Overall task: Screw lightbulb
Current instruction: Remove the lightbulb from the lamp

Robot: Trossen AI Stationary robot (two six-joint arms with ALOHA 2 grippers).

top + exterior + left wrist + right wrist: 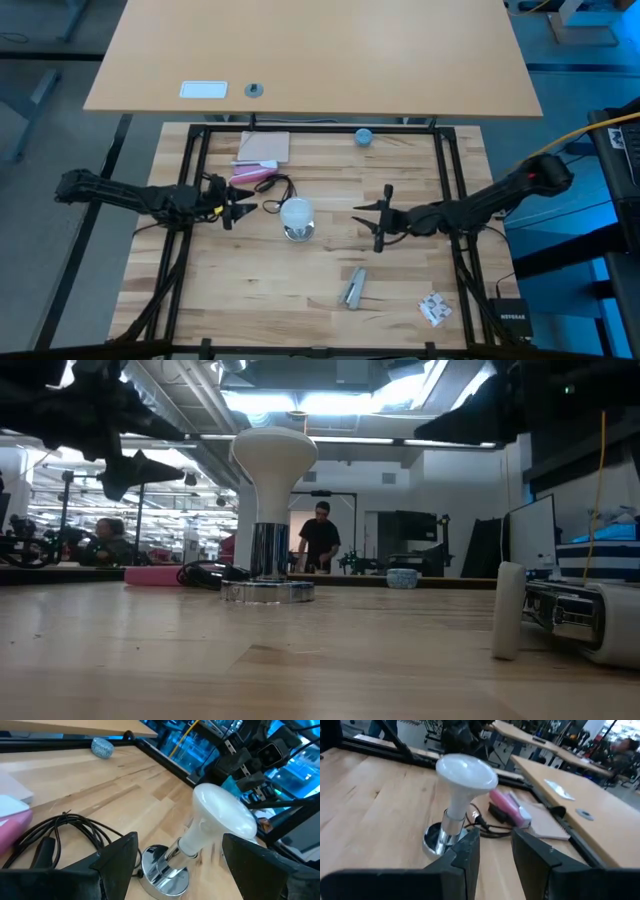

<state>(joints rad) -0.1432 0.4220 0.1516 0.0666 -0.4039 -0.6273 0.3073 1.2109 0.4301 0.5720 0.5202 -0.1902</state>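
From my low camera the nearest things on the counter (250, 300) are a pale upright piece (509, 610) and a grey device (590, 618) cut off at the right edge; I cannot make out what either is, and no writing on them is readable. In the overhead view, near the counter's front edge, I see a small grey metal part (354, 287) and a crumpled white scrap (434, 309), too small to identify. A black box (511, 322) just off the front right corner carries white lettering I cannot read. At the counter's middle the lightbulb (297, 212) stands upright in its shiny metal base (268, 590), its socket end hidden inside the chrome sleeve. My left tool (243, 209) hangs just beside the bulb, fingers spread wide and not touching it. My right tool (380, 219) sits well apart on the other side, fingers narrowly parted, holding nothing. Behind the bulb lie a black cable (70, 827) and a pink object (250, 173); a small blue round object (364, 136) rests by the far edge.
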